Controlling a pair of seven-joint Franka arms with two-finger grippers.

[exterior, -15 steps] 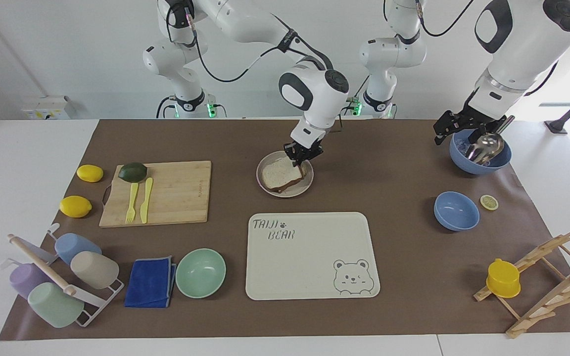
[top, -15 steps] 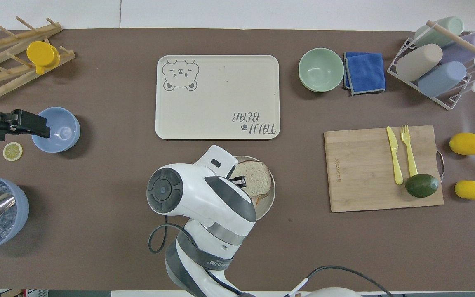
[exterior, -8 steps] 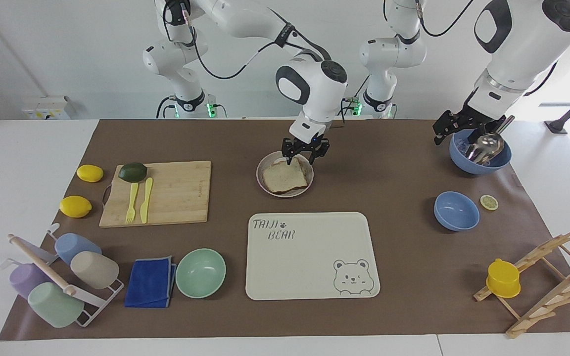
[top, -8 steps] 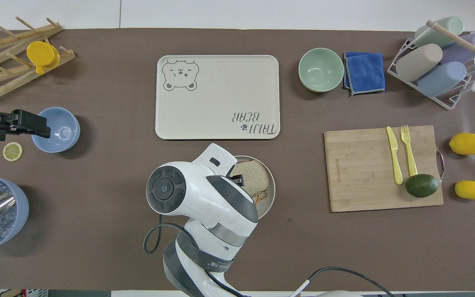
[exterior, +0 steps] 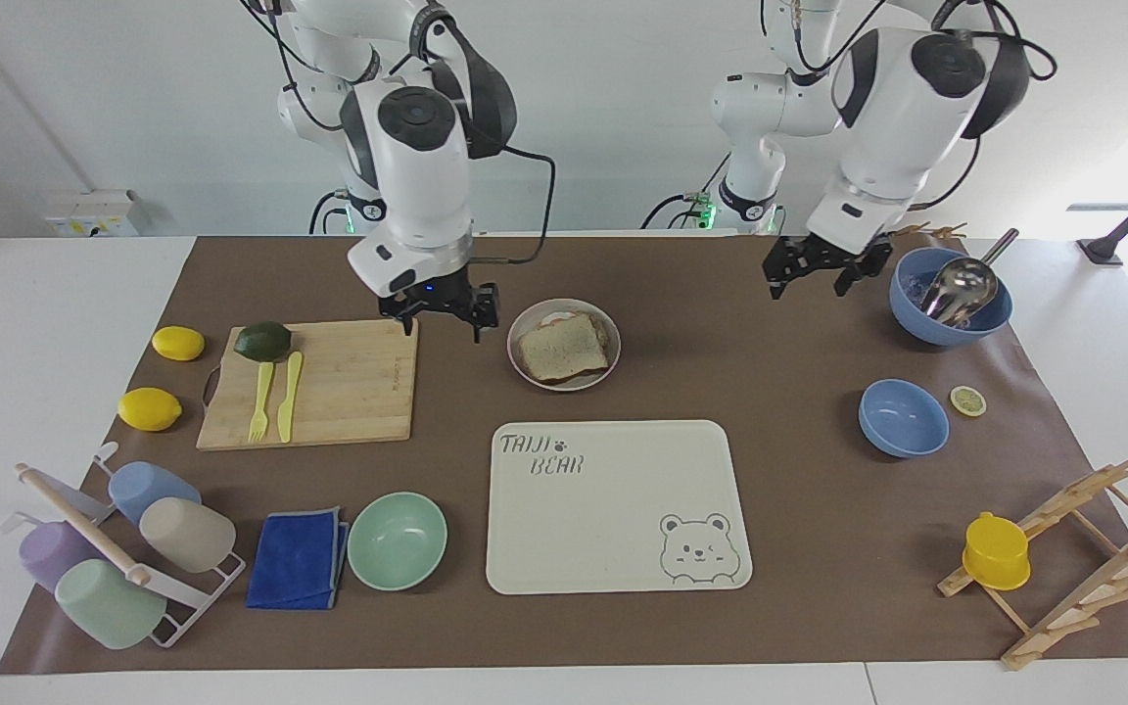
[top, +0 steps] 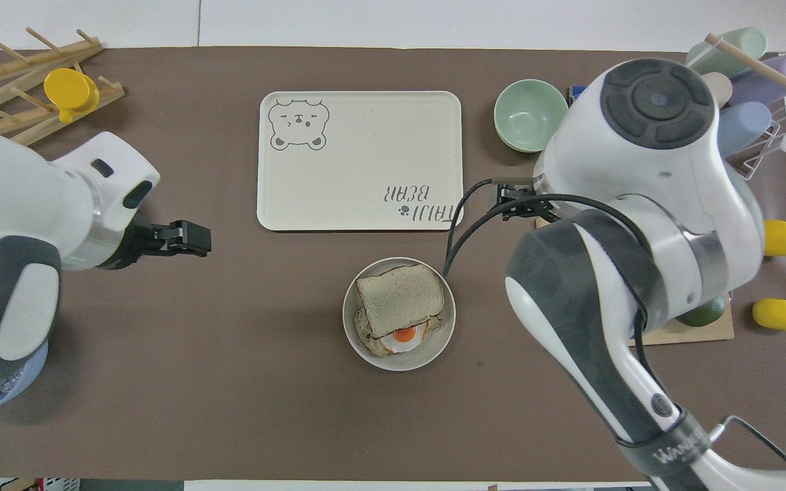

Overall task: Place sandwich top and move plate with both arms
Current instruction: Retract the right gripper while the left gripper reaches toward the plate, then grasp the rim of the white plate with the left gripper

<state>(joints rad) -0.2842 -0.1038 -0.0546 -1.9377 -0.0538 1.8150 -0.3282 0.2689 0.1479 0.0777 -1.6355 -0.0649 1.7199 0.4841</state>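
The sandwich top (exterior: pixel 564 350) (top: pixel 400 299) lies flat on the egg-bearing slice on the plate (exterior: pixel 525 372) (top: pixel 366 344), a little askew, and the egg's yolk (top: pixel 404 334) peeks out on the side nearer the robots. Nothing touches the plate. My right gripper (exterior: pixel 442 313) hangs open and empty over the cutting board's corner nearest the plate; in the overhead view its own arm mostly hides it. My left gripper (exterior: pixel 809 274) (top: pixel 192 239) is open and empty over bare mat, between the plate and the blue bowl with the scoop (exterior: pixel 951 294).
The cream bear tray (exterior: pixel 613 509) lies farther from the robots than the plate. The cutting board (exterior: pixel 349 392) holds an avocado, fork and knife, with two lemons beside it. Also here are a mint bowl (exterior: pixel 397 540), blue cloth, cup rack, small blue bowl (exterior: pixel 903 418) and wooden rack.
My right gripper opened, let go of the sandwich top on the plate and swung off toward the cutting board. My left gripper moved from the small blue bowl toward the plate.
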